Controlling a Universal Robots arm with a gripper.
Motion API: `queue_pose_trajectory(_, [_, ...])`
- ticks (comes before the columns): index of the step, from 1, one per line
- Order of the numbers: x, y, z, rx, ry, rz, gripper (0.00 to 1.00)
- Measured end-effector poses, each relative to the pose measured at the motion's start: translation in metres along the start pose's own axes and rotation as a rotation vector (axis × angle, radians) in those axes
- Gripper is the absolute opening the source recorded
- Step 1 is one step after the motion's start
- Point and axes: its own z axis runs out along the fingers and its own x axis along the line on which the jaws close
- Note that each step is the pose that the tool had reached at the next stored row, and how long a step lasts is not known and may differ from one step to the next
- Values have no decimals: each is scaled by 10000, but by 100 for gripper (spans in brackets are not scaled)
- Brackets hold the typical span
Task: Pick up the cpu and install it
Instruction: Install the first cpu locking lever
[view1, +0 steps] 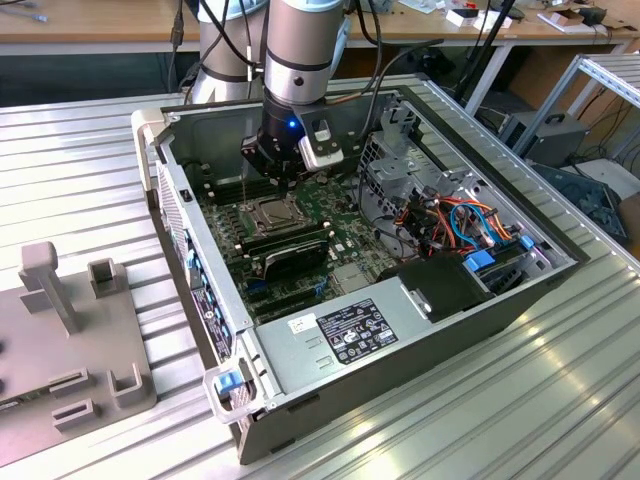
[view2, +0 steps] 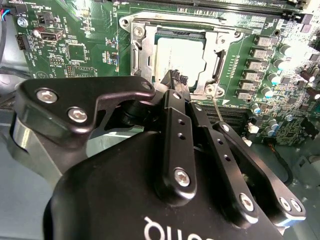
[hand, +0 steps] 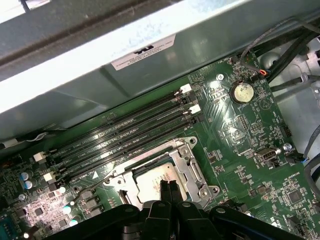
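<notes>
The cpu (view2: 180, 55) (hand: 150, 182) is a flat silver-grey square lying level inside the metal-framed socket (view2: 142, 55) (hand: 189, 167) on the green motherboard (hand: 240, 150). My gripper (view2: 177, 80) (hand: 169, 188) hangs straight over it, with its two black fingertips pressed close together just above or on the chip's near edge. Nothing sits between the fingers. In the exterior view the gripper (view1: 275, 170) reaches down into the open computer case (view1: 560, 270), directly above the socket (view1: 275, 213).
Long black memory slots (hand: 125, 135) run beside the socket, close to the grey case wall (hand: 100, 55). A power supply (view1: 350, 330), coloured cables (view1: 450, 220) and a drive cage (view1: 400, 160) fill the case's other side. A grey fixture (view1: 70, 330) stands on the exterior view's left.
</notes>
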Motion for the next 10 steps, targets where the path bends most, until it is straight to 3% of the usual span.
queue_pose_trajectory(7, [0,0,0,0,0,-10,11])
queue_pose_trajectory(10, [0,0,0,-7,3,-188,11])
